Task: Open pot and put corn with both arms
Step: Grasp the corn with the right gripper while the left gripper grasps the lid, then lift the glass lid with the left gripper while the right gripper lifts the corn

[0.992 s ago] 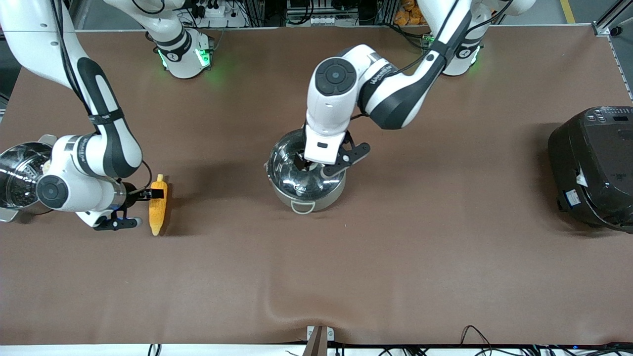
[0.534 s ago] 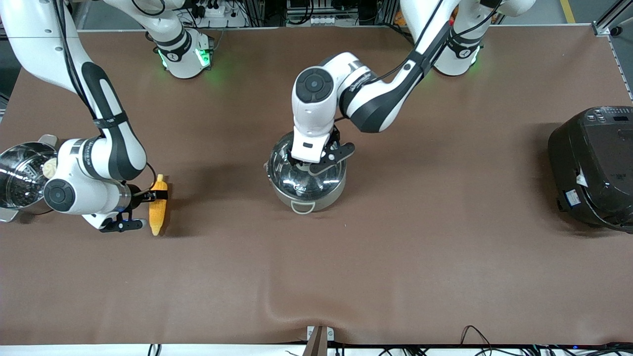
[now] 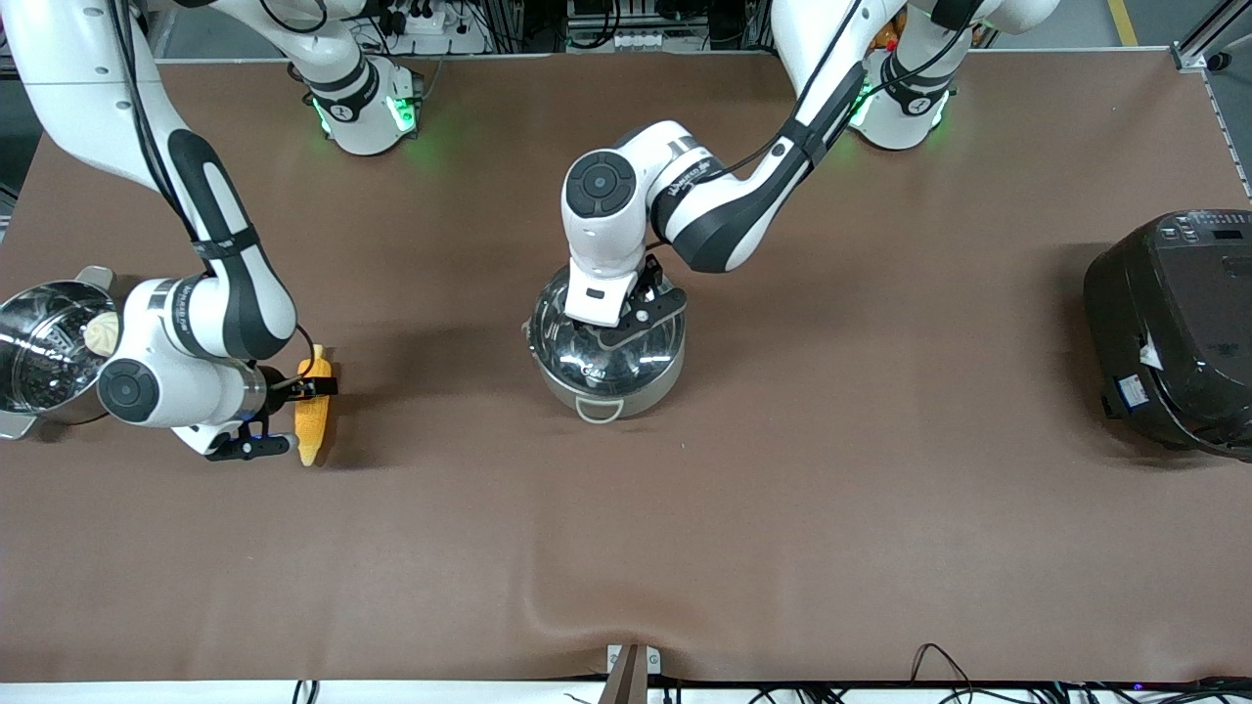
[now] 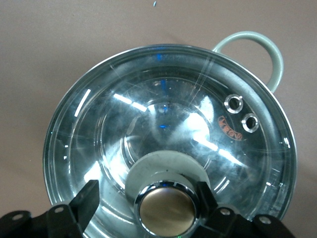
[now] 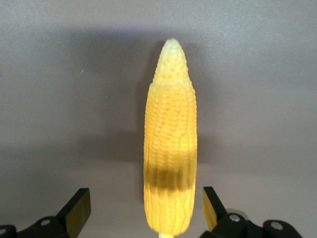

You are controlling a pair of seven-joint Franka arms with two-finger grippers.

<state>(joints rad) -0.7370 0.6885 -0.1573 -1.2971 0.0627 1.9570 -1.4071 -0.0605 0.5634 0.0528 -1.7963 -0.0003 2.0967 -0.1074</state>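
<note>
The stainless-steel pot (image 3: 599,399) stands mid-table with its glass lid (image 3: 562,332) on. My left gripper (image 3: 614,328) is over the lid, open. In the left wrist view the left gripper (image 4: 147,196) straddles the chrome-rimmed knob (image 4: 167,212), one finger (image 4: 205,194) close against the knob's base, the other finger (image 4: 89,198) apart from it. The corn (image 3: 311,422) lies on the table at the right arm's end. My right gripper (image 3: 309,389) is open at the cob's thick end. In the right wrist view the right gripper (image 5: 144,204) has the corn (image 5: 171,148) between its fingers, not touching.
A steel pot with a perforated insert (image 3: 34,352) and a white bun (image 3: 98,332) stands beside the right arm's hand at the table's end. A big black rice cooker (image 3: 1174,332) stands at the left arm's end. The brown cloth has a wrinkle (image 3: 548,606) near the front edge.
My left hand has shifted over the lid toward the right arm's end and centred on the knob. My right gripper has edged a little closer onto the corn. Pot, lid and corn have not moved.
</note>
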